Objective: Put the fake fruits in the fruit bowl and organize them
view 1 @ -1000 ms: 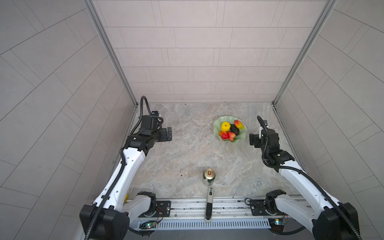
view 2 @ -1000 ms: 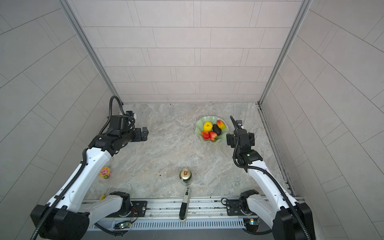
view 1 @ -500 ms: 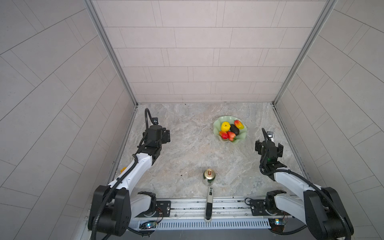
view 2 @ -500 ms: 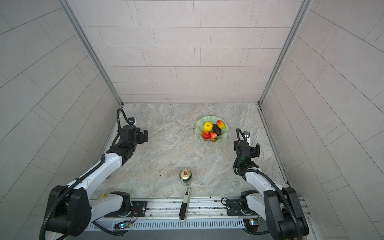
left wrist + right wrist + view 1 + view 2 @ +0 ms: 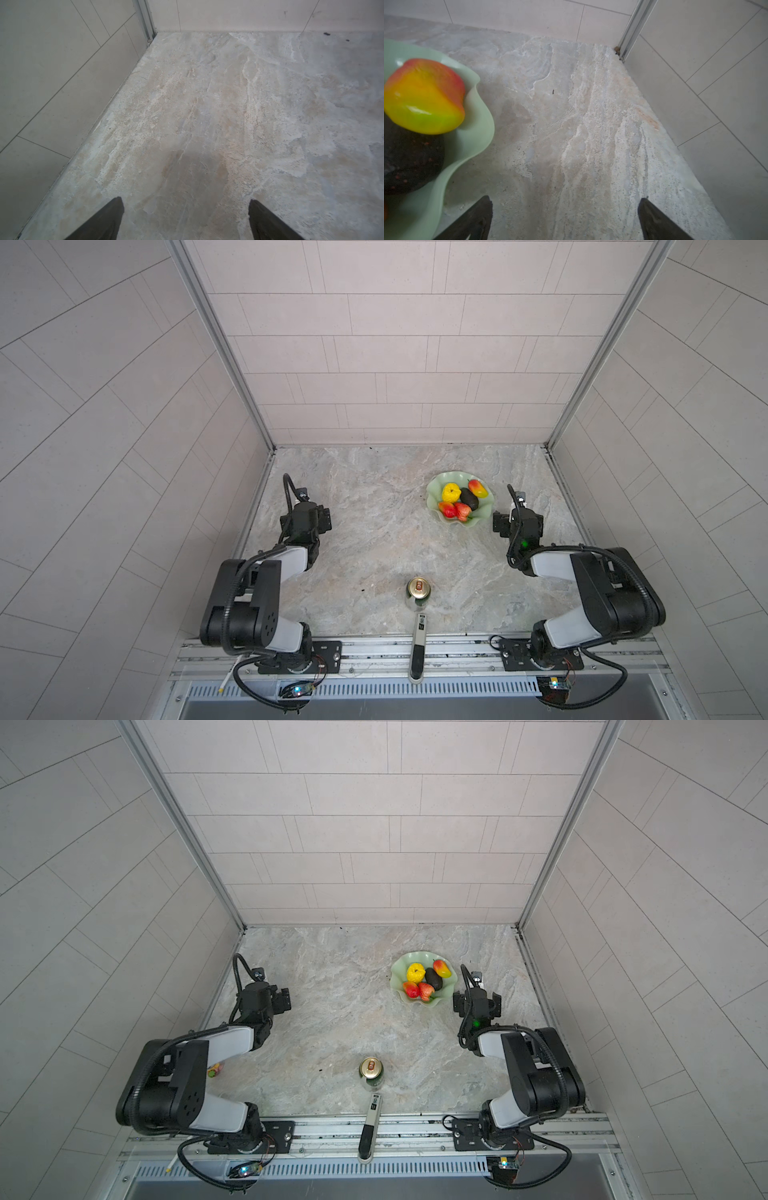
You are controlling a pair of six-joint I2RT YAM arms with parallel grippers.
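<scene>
The five fake fruits lie bunched in the fruit bowl (image 5: 452,477). A lumpy yellow fruit (image 5: 451,492) and a red-and-yellow mango (image 5: 478,488) are on the far side, with a dark oval fruit (image 5: 470,498) between them. Two red pieces (image 5: 449,511) touch each other on the near side; which of them is the strawberry is too small to tell.

The fruits look like light, stiff plastic with a glossy skin. They are likely to slip or roll if pinched near an end, so a hold across the widest middle seems safest. The bowl looks hard, smooth and possibly brittle, and a nudge on its wavy rim could slide it.

The bowl stands on the right half of the stone table (image 5: 374,506). The right gripper (image 5: 564,204) is spread wide and empty over bare table just beside the rim. The left gripper (image 5: 185,207) is also wide and empty, well apart near the left wall. A can (image 5: 418,589) and a long grey-and-black tool sit at the near edge.
</scene>
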